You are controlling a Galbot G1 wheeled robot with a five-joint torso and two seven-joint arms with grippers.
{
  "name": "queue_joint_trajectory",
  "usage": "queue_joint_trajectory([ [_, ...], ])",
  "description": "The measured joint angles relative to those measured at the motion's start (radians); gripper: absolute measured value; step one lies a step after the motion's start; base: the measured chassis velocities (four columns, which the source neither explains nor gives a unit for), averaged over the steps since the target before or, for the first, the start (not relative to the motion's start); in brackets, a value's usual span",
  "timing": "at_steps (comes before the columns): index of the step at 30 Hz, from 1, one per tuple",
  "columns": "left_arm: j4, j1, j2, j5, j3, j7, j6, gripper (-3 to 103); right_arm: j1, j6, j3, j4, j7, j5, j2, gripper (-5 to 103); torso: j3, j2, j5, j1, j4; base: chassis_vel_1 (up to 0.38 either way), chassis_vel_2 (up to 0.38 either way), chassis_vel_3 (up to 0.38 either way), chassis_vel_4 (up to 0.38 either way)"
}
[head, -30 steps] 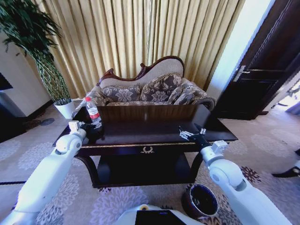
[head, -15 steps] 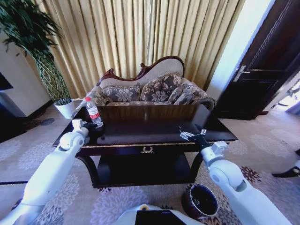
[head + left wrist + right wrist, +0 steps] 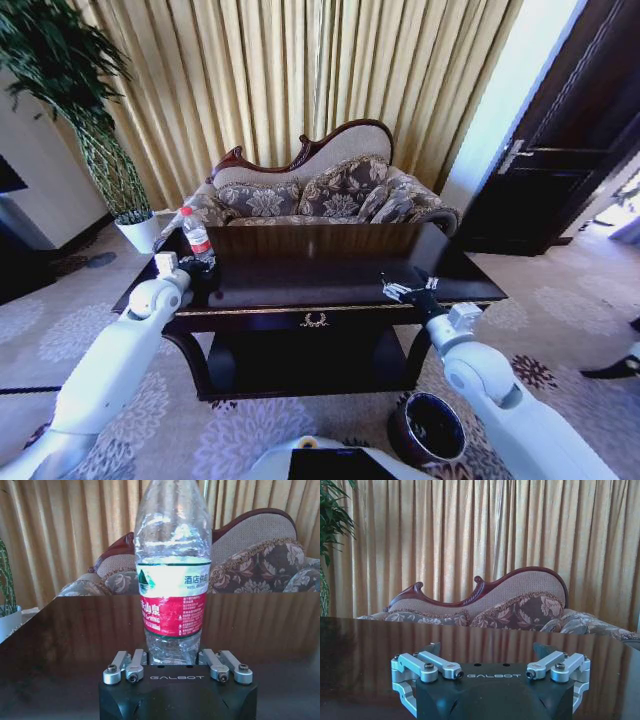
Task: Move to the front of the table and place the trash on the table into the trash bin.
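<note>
Water bottle [image 3: 172, 580] stands upright on the table [image 3: 320, 280], directly ahead of the left gripper [image 3: 175, 666] and centred on its midline. In the left wrist view the bottle's base sits in the gap between the two finger linkages, just at the front face of the gripper body — whether the base touches the body I cannot tell. Red-and-white label faces the wrist camera; the cap is cut off above the frame there but shows red in the head view [image 3: 184, 211].

Left gripper: fingers [image 3: 125, 667] closing, one pair on each side of the bottle base, up against the plastic. The bottle is between its fingers. In the head view this gripper [image 3: 198, 272] lies at the table's left end, right at the foot of the bottle.

Right gripper [image 3: 398, 290]: over the right part of the table top, near the front edge, well apart from the bottle. Its fingers [image 3: 427, 667] are wide apart (right wrist view), with nothing between them — just the glossy table surface ahead.

Trash bin [image 3: 428, 428] sits on the carpet below the right arm, in front of the table's right leg.
</note>
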Motion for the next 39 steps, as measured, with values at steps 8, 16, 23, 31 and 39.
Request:
queue_joint_trajectory([
  [8, -0.042, 0.020, 0.021, 0.013, -0.015, 0.001, -0.002, 32, -0.001, -0.002, 0.019, 0.021, 0.004, 0.027, -0.012, 100, 0.000, 0.000, 0.0000, 0.000, -0.0001, 0.000, 0.000, 0.000, 0.000],
  [16, -0.163, 0.090, 0.082, 0.157, -0.054, 0.047, -0.080, 32, 0.007, -0.004, 0.066, 0.080, 0.038, 0.098, -0.036, 100, 0.000, 0.000, 0.0000, 0.000, 0.0001, 0.000, 0.000, 0.000, 0.000],
  [23, -0.197, 0.113, 0.131, 0.271, -0.054, 0.102, -0.190, 32, 0.013, -0.007, 0.075, 0.141, 0.042, 0.187, -0.060, 100, 0.000, 0.000, 0.0000, 0.000, 0.0000, 0.000, 0.000, 0.000, 0.000],
  [31, -0.197, 0.030, 0.233, 0.368, 0.106, 0.165, -0.163, 32, 0.079, -0.009, 0.035, 0.190, 0.026, 0.291, -0.146, 100, 0.000, 0.000, 0.0001, 0.000, 0.0000, 0.000, 0.000, 0.000, 0.000],
  [39, -0.157, -0.102, 0.283, 0.414, 0.270, 0.195, -0.299, 32, 0.107, -0.009, 0.038, 0.234, 0.016, 0.372, -0.174, 100, 0.000, 0.000, 0.0001, 0.000, 0.0001, 0.000, 0.000, 0.000, 0.000],
])
